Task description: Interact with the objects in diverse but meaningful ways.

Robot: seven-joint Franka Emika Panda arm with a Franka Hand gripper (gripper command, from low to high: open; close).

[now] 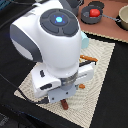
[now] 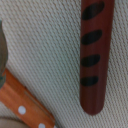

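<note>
A thin brown sausage with dark grill marks lies on the woven beige placemat. In the exterior view its end sticks out under my hand. My gripper hangs low over the mat, right above the sausage. Its fingers are open. A red round tomato sits in a grey pot at the back. A pale blue sliver, perhaps the carton, shows behind the arm. The yellow box is out of view.
A wooden-handled utensil with white rivets lies on the mat close beside the sausage. Another orange handle shows by the arm. A cream-coloured bowl stands at the back on the exterior view's right. The arm hides much of the mat.
</note>
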